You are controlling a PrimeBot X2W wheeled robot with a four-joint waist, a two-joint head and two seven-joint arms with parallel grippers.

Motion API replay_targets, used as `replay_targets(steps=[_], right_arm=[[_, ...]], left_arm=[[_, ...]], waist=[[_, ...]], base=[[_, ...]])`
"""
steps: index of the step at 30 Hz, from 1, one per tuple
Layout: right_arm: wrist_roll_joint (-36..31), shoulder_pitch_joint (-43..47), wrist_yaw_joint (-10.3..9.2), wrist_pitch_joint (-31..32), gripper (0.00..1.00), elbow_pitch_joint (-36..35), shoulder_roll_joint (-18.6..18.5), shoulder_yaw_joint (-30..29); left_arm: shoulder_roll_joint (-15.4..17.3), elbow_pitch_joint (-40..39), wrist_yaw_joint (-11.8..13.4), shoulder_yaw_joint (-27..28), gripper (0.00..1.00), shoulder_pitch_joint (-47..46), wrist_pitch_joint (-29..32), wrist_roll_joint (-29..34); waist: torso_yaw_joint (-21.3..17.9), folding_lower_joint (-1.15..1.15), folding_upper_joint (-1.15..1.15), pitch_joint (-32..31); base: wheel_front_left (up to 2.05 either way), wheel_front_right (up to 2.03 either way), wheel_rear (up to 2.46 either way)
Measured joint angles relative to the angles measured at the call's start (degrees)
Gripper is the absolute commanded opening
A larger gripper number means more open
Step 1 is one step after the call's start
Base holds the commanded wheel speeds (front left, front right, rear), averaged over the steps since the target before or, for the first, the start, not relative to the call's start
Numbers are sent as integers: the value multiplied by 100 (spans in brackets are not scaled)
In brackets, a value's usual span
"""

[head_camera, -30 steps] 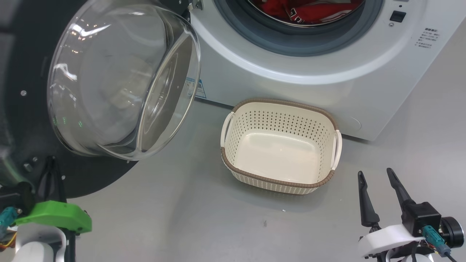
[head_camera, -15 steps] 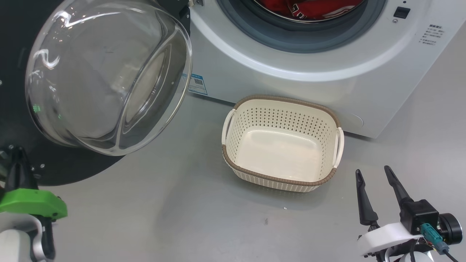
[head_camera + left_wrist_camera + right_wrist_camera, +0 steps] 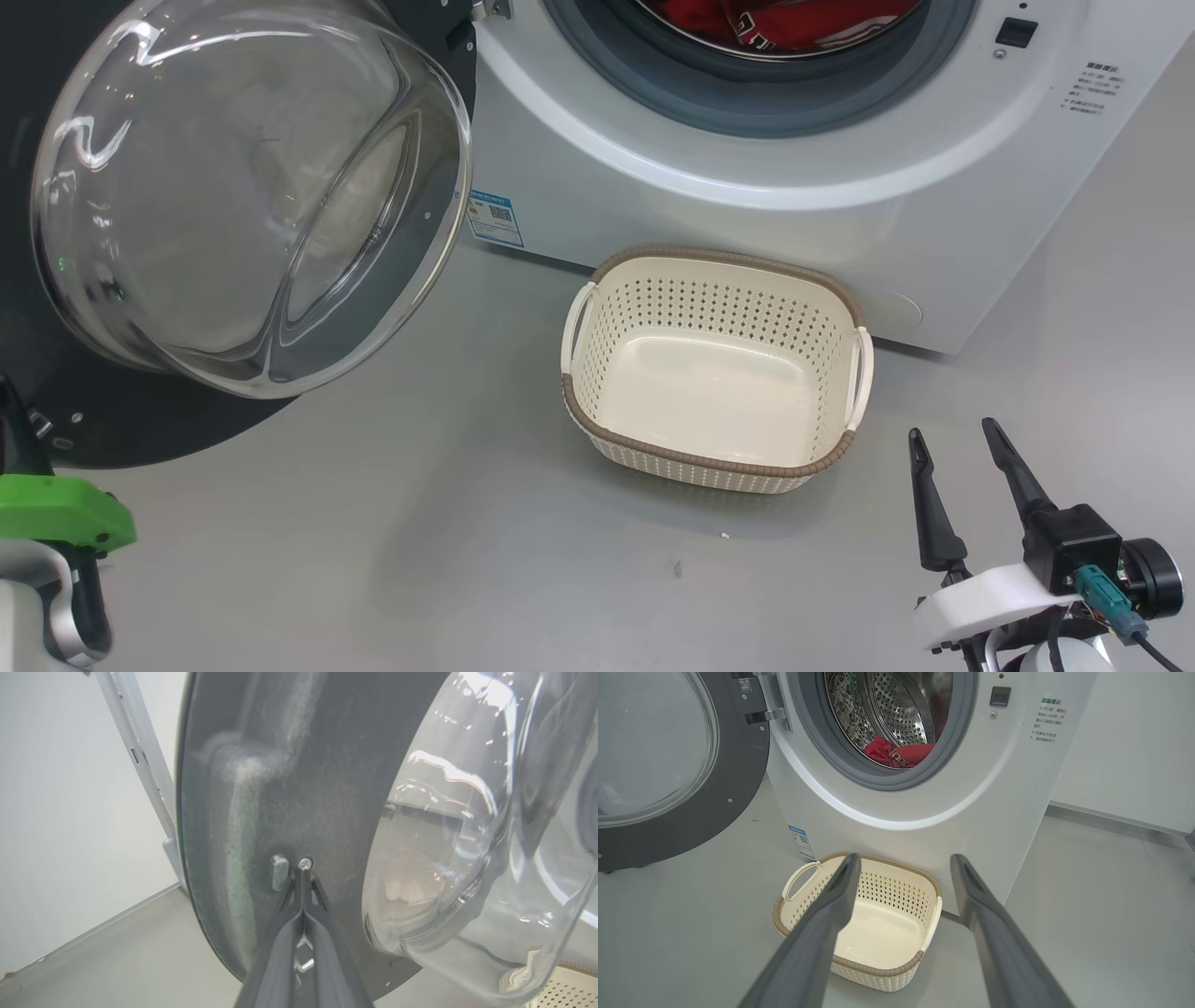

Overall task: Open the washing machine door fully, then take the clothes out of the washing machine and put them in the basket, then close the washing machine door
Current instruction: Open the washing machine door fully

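The left claw [image 3: 304, 872] has its two fingers pressed together with nothing between them, and their tips sit at a small screw head [image 3: 305, 863] on the dark inner face of the washing machine door [image 3: 280, 788], just beside a small grey nub [image 3: 279, 872]. Whether the tips actually press on the panel cannot be told. The door stands swung wide to the left of the washing machine [image 3: 747, 215], its clear glass bowl [image 3: 243, 187] bulging toward the head camera. The right claw [image 3: 952, 432] hangs above the grey floor [image 3: 420, 541] with its fingers spread apart and nothing between them. It is near the basket [image 3: 709, 257], to the basket's right and nearer the robot, and well apart from the door. The basket sits on the floor just in front of the machine, below the drum opening. The clothes [image 3: 896, 751], red with some white lettering too small to read, lie at the bottom of the steel drum [image 3: 896, 714]. A small blue sticker [image 3: 493, 217] with a square code is stuck low on the machine's front near the hinge side, and its print is illegible. To the right of the opening, a short block of printed lines [image 3: 1048, 718] under a green heading is also too fine to make out.
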Motion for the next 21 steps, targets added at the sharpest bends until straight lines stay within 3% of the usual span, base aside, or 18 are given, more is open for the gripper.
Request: replay_targets(steps=[9,21], right_arm=[[0,-7,4,0,100,21,9,2],[0,-22,26,0,100,38,25,0]], left_arm=[[-15,120,-8,-11,0,25,-99,10],[-342,-619,-156,-320,0,340,-160,327]], waist=[[-35,0,0,-31],[-12,0,0,-105]], base=[[0,0,0],[0,0,0]])
